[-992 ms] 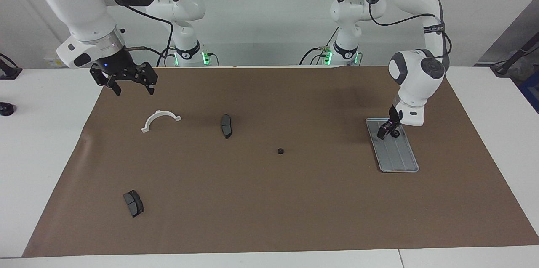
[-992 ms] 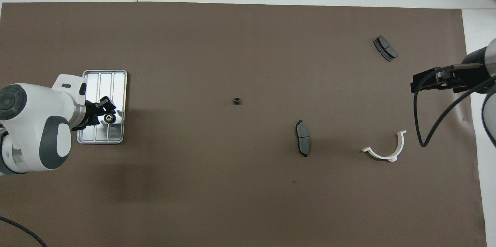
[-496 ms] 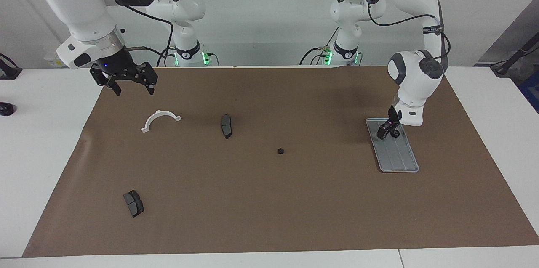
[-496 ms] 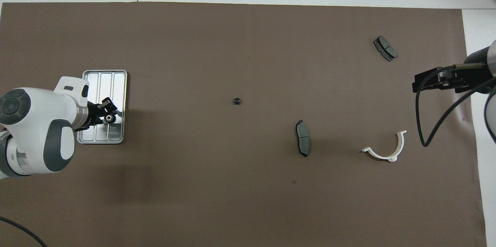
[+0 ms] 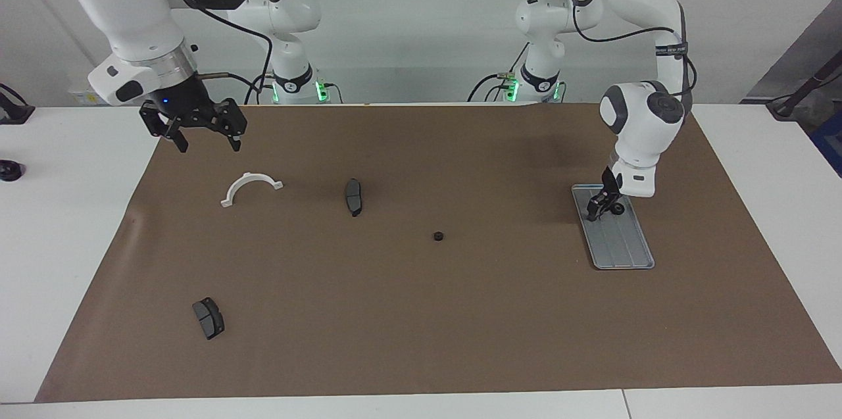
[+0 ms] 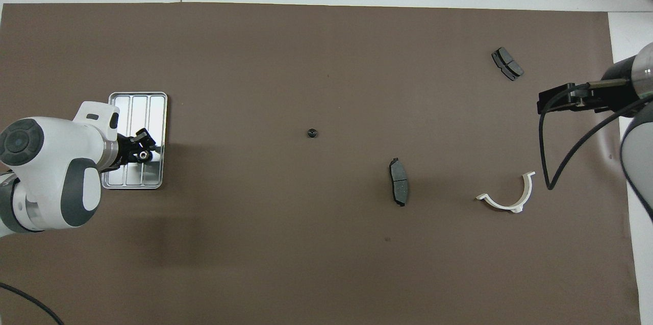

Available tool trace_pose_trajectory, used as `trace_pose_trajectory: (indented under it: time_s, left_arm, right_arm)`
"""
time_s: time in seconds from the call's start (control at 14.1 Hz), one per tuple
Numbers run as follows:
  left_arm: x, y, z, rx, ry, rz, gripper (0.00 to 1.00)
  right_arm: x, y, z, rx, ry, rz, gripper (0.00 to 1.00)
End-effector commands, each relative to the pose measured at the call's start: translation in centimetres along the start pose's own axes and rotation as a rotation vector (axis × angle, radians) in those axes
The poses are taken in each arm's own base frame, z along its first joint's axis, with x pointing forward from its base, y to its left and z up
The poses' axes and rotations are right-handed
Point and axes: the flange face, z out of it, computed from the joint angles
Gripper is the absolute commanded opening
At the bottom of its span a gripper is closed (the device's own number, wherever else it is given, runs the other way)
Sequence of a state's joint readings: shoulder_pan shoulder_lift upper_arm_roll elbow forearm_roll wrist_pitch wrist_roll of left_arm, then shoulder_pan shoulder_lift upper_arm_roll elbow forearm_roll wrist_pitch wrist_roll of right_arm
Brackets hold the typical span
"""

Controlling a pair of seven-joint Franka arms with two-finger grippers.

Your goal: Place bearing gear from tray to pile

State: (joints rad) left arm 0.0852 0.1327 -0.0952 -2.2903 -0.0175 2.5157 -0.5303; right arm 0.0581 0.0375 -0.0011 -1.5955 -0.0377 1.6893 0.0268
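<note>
The silver ridged tray (image 5: 621,249) lies toward the left arm's end of the mat; it also shows in the overhead view (image 6: 125,179). My left gripper (image 5: 604,204) is low over the tray's end nearer the robots, closing on a small black bearing gear (image 5: 618,208) (image 6: 144,153). One black ring gear (image 5: 438,236) (image 6: 312,133) lies alone near the mat's middle, where the pile is. My right gripper (image 5: 206,137) hangs open and empty in the air over the mat's edge beside the white half-ring, starting to move.
A white half-ring (image 5: 250,187) and a dark brake pad (image 5: 353,197) lie toward the right arm's end. A second brake pad (image 5: 208,318) lies farther from the robots. The brown mat (image 5: 421,327) covers the white table.
The left arm's wrist has shifted slightly toward the mat's middle, with the gear staying at its fingers over the tray. The right arm has barely moved.
</note>
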Motion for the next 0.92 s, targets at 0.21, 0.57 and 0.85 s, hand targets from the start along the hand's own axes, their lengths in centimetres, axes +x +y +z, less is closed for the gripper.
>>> trace_pose_trajectory:
  time_s: [0.21, 0.57, 0.85]
  left_arm:
    - [-0.5, -0.3, 0.6, -0.005, 0.017, 0.001, 0.0]
    - [2.3, 1.6, -4.3, 0.012, -0.012, 0.045, 0.0]
    - [4.1, 3.5, -9.2, 0.026, -0.037, 0.059, 0.0]
  right_arm:
    - [3.4, -10.7, 2.4, -0.025, 0.034, 0.014, 1.0]
    - [5.9, -22.8, 9.9, 0.002, 0.057, 0.053, 1.0]
    - [6.2, -29.4, 16.1, 0.024, 0.091, 0.09, 1.0]
